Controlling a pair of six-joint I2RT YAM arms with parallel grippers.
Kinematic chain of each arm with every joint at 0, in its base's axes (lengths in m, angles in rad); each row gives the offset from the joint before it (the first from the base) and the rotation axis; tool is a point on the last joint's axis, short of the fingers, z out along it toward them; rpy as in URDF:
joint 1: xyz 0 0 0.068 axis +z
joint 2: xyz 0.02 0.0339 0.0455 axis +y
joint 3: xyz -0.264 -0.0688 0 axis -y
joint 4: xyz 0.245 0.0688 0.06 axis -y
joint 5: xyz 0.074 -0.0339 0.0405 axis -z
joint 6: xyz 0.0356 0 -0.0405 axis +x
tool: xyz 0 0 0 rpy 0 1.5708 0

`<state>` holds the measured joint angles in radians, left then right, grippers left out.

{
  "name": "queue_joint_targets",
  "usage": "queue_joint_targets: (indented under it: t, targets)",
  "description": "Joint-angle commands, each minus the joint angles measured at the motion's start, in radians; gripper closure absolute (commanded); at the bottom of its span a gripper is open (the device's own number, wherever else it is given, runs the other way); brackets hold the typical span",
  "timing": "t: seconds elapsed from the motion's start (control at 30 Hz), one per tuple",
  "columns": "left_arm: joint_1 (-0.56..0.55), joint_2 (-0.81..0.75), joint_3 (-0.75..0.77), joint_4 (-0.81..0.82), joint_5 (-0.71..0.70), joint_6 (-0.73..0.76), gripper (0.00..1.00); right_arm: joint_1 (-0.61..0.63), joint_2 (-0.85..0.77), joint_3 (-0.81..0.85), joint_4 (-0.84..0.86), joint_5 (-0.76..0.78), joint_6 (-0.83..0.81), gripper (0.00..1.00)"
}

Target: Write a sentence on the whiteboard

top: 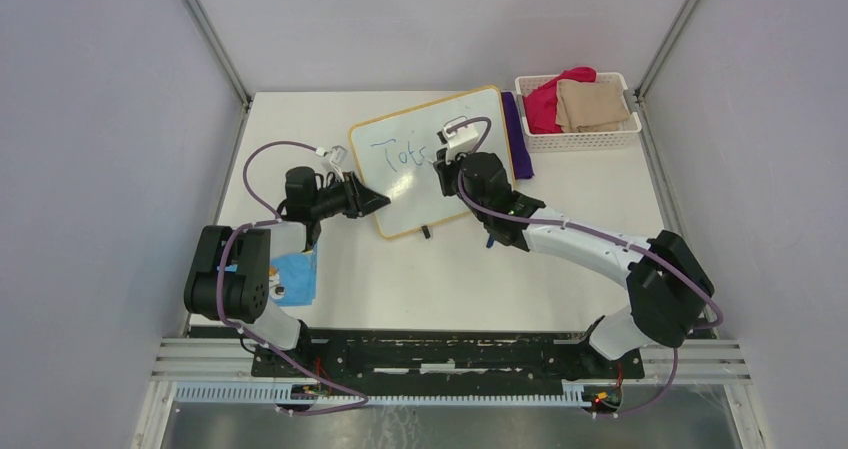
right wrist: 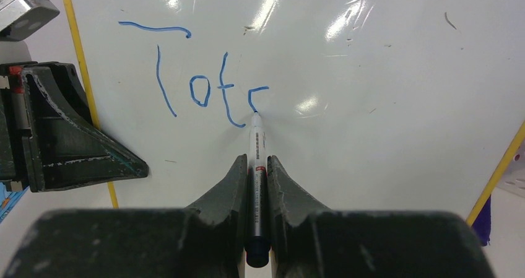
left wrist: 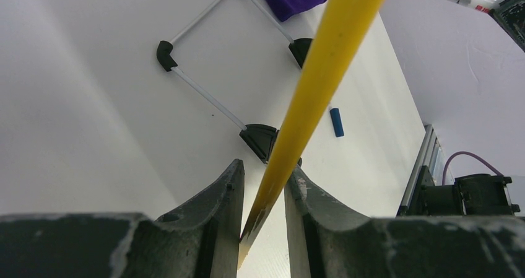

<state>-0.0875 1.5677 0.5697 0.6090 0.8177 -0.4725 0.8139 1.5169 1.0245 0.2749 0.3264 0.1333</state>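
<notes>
The whiteboard [top: 420, 194] lies tilted in the middle of the table, its thin yellow-tan frame [right wrist: 86, 86] around a white face. Blue marker strokes of the sentence [right wrist: 198, 86] read "Tot" plus a started letter. My right gripper [right wrist: 255, 160] is shut on a marker [right wrist: 256, 139], whose tip touches the board at the last stroke. My left gripper [left wrist: 265, 173] is part open around the board's left frame edge [left wrist: 322, 61]; in the top view it [top: 375, 201] sits at that edge. The right gripper [top: 445, 159] hovers over the writing.
A white basket [top: 580, 141] with red and tan cloths stands at the back right, a purple cloth [top: 517, 134] beside the board. A blue booklet [top: 295, 274] lies near the left arm's base. A blue marker cap [left wrist: 336, 122] lies on the table. Black stand feet [left wrist: 260, 139] show under the board.
</notes>
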Motion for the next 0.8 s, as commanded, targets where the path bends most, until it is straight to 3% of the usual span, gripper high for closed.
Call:
queue_joint_targets:
  t: [0.0,0.77]
  targets:
    - [-0.006,-0.024,0.027,-0.008,-0.014,0.09,0.65,-0.011,-0.034,-0.015,-0.002,0.055,-0.009,1.0]
    - [-0.012,-0.02,0.03,-0.022,-0.018,0.101,0.65,-0.022,-0.021,0.058,0.013,0.045,-0.015,1.0]
